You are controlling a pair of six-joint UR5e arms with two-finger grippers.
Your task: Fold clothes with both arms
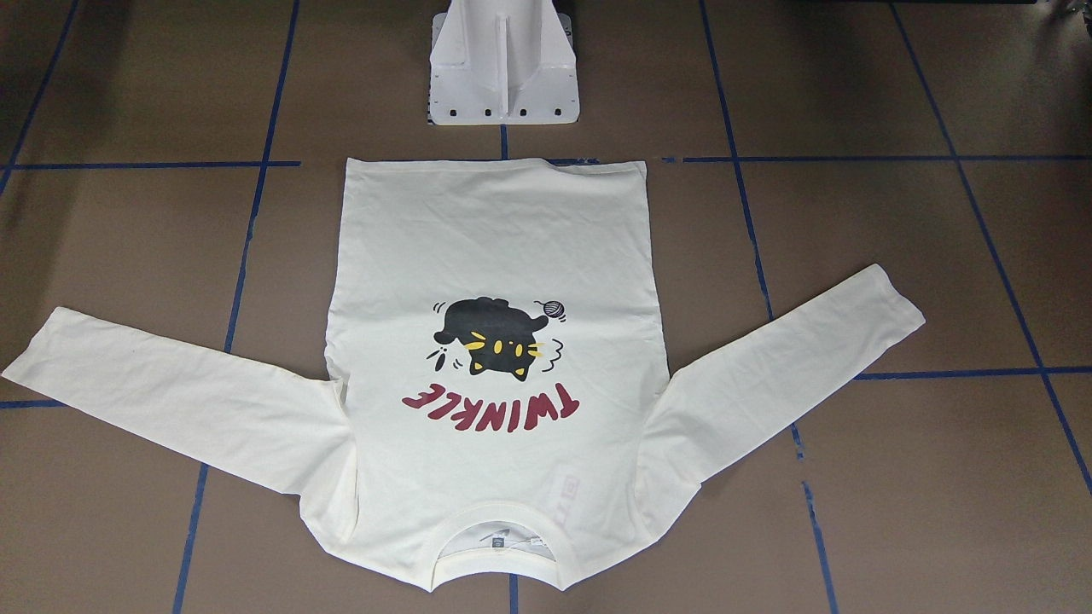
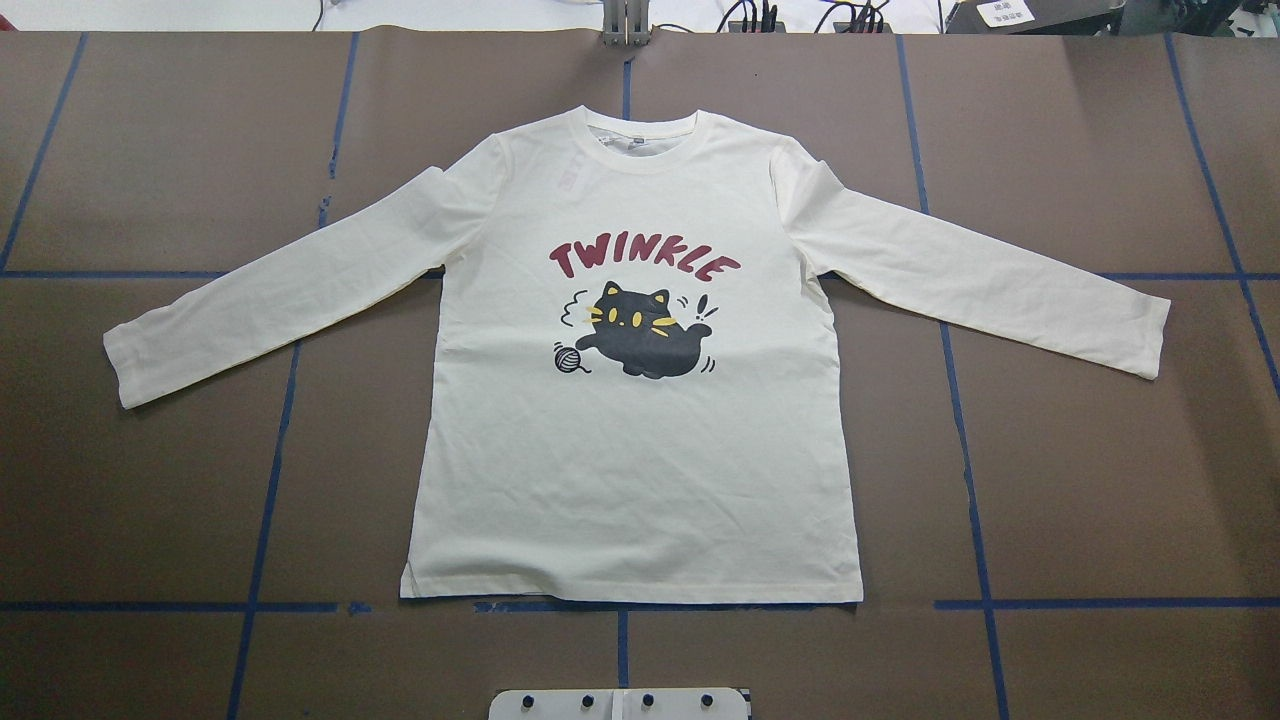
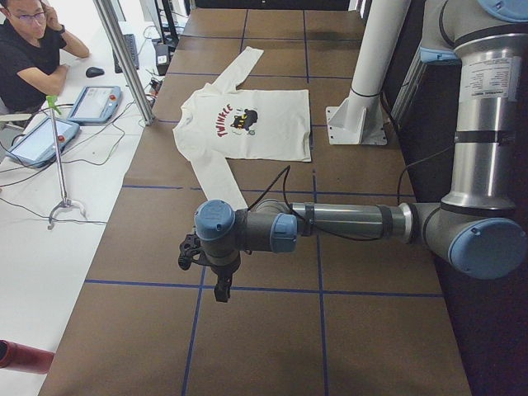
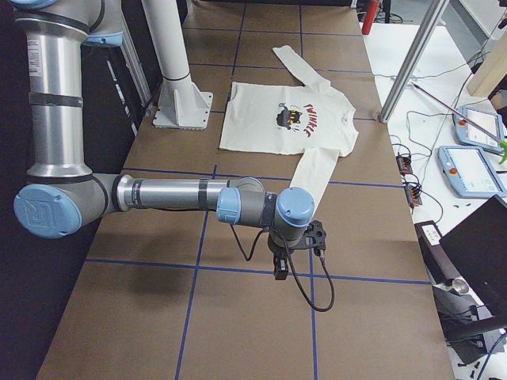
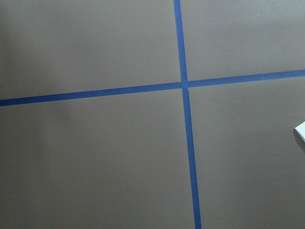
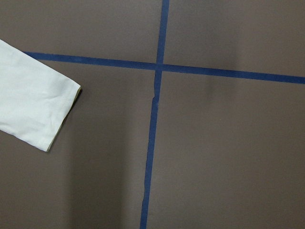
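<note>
The cream-white long-sleeved T-shirt (image 2: 640, 470) lies flat on the brown table, print side up, with the black cat and red "TWINKLE" showing and both sleeves spread out (image 1: 495, 247). Its collar points away from the robot's base. Neither arm appears in the overhead or front views. In the exterior left view my left gripper (image 3: 223, 289) hangs over bare table, short of the near sleeve. My right gripper (image 4: 280, 267) hangs likewise in the exterior right view. I cannot tell whether either is open or shut. A sleeve cuff (image 6: 33, 109) shows in the right wrist view, and a white sliver (image 5: 301, 132) in the left wrist view.
The white pedestal base (image 1: 503, 77) stands just behind the shirt's hem. Blue tape lines (image 2: 960, 400) grid the table. Beyond the far edge a person (image 3: 25, 58) sits at a white desk with tablets (image 3: 92, 103) and cables; metal posts (image 4: 412, 55) stand at the table's edge.
</note>
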